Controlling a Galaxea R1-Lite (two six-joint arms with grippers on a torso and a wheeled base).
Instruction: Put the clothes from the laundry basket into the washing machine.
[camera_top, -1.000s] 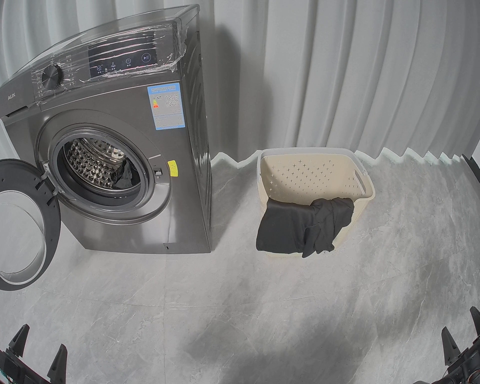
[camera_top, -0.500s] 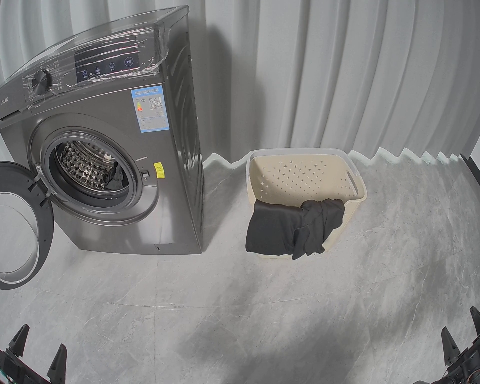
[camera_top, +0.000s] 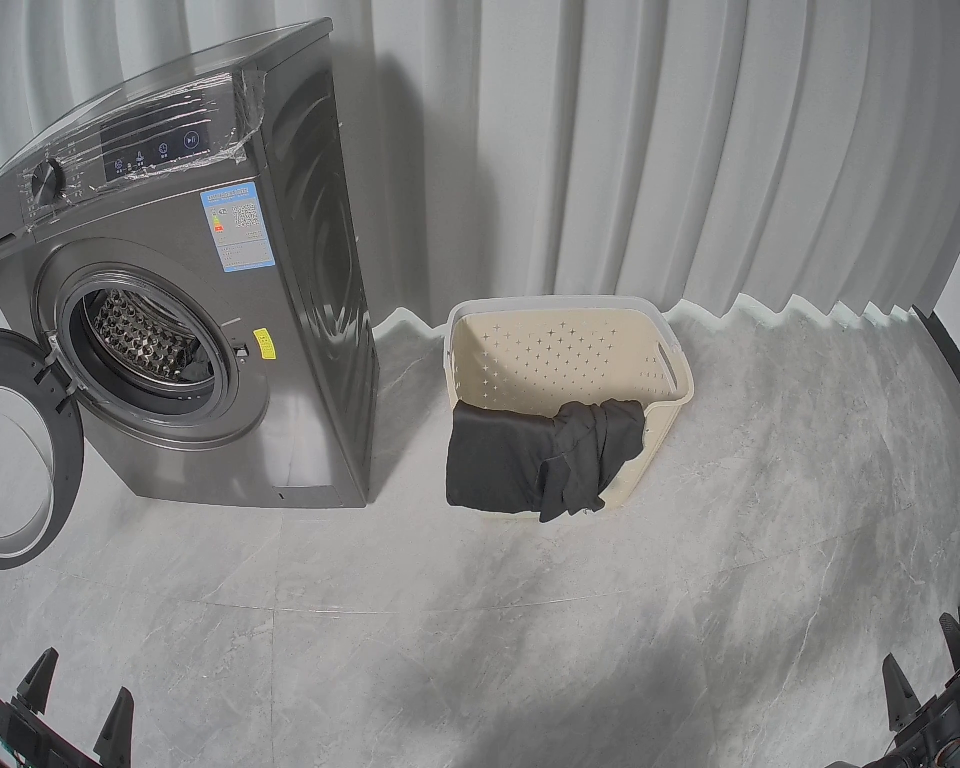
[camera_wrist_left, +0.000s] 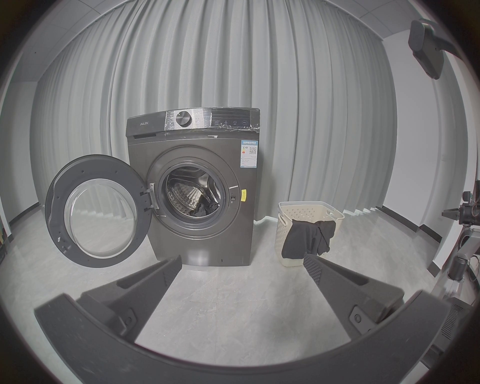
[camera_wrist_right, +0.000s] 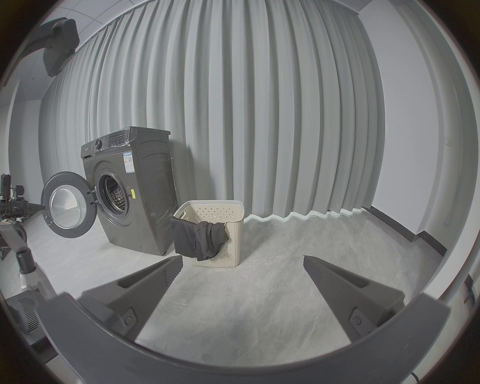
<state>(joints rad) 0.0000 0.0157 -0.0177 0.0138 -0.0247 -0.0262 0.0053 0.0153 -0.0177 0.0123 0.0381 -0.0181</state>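
Observation:
A cream laundry basket (camera_top: 640, 345) (camera_wrist_left: 330, 212) (camera_wrist_right: 230, 235) stands on the floor to the right of the grey washing machine (camera_top: 300, 300) (camera_wrist_left: 200, 200) (camera_wrist_right: 145, 200). A dark garment (camera_top: 540, 455) (camera_wrist_left: 307, 239) (camera_wrist_right: 197, 239) hangs over the basket's front rim. The machine's round door (camera_top: 20, 460) (camera_wrist_left: 95, 210) (camera_wrist_right: 65, 204) is swung wide, and a dark piece of clothing (camera_top: 198, 370) (camera_wrist_left: 205, 209) lies in the drum. My left gripper (camera_top: 75, 705) (camera_wrist_left: 242, 280) is open and empty, low at the near left. My right gripper (camera_top: 925, 670) (camera_wrist_right: 242, 280) is open and empty, low at the near right. Both are far from the basket.
White curtains (camera_top: 650, 140) hang behind the machine and basket. Grey tiled floor (camera_top: 500, 640) stretches between me and them. A dark skirting (camera_top: 935, 335) runs along the right wall.
The whole head picture has shifted left, so the camera has moved right. The basket and garment keep their places.

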